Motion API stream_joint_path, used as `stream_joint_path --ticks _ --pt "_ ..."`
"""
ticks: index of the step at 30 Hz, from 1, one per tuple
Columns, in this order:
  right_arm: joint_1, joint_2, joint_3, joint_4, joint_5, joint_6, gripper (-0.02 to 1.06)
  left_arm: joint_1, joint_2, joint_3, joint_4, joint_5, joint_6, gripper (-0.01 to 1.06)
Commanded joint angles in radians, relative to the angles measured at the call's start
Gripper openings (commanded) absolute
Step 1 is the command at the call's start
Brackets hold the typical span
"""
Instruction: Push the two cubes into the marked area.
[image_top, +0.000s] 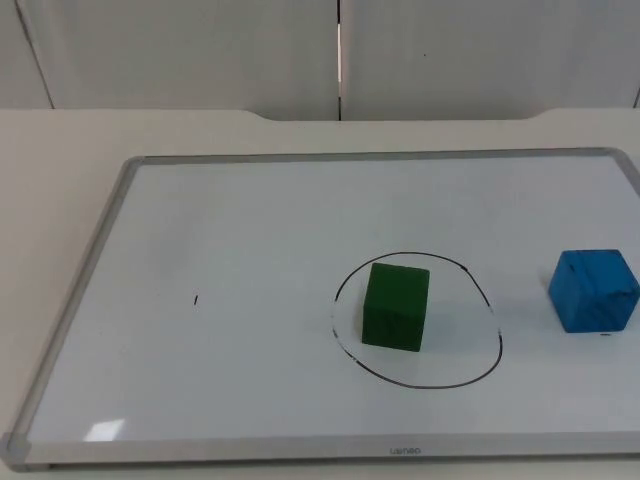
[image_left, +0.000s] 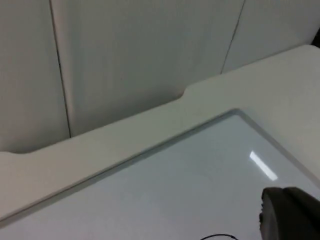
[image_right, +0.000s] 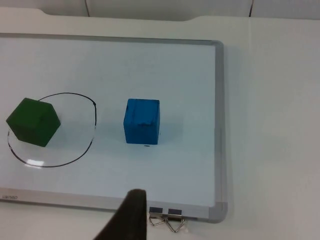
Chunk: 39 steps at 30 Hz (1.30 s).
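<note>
Flat on the table: a white board with grey metal frame (image_top: 70, 290); left of the hand-drawn black oval ring (image_top: 492, 318), a tiny black mark (image_top: 196, 299); inside that ring, toward its left side, 1 green cube (image_top: 396, 306); right of the ring, outside it and apart from its line, 1 blue cube (image_top: 594, 290). Left gripper facing the board's far corner, right gripper (image_right: 126, 220) near the board's edge beside 2 metal clips (image_right: 167, 220); cannot tell whether either pair of fingers is spread or pressed together.

A: Light is bright, soft and even, coming from overhead; a small glare patch sits on the whiteboard (image_top: 105, 431).

B: Faint, short shadows hug the green cube (image_top: 396, 306) and the blue cube (image_top: 594, 290). The left wrist view looks hazy, its dark fingertip (image_left: 290, 215) out of focus.
</note>
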Motion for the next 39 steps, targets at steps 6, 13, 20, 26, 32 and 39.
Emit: stream_joint_path --ticks 6,13,20,26,32,39 --pt "-0.002 -0.004 0.006 0.001 -0.005 -0.004 1.05 0.011 -0.210 -0.001 0.280 0.219 -0.230 0.00" --pt "-0.002 -0.004 0.006 0.001 -0.005 -0.004 1.05 0.011 -0.342 -0.001 0.349 0.344 -0.329 0.00" --pt "-0.002 -0.004 0.006 0.001 -0.005 -0.004 1.05 0.011 -0.456 0.034 0.370 0.401 -0.329 0.00" --pt "-0.002 -0.004 0.006 0.001 -0.005 -0.004 1.05 0.011 -0.610 0.179 0.370 0.393 -0.331 0.00" --pt "-0.002 -0.004 0.006 0.001 -0.005 -0.004 1.05 0.011 -0.762 0.324 0.389 0.402 -0.331 0.00" --pt "-0.002 -0.004 0.006 0.001 -0.005 -0.004 1.05 0.011 -0.886 0.359 0.480 0.544 -0.426 0.00"
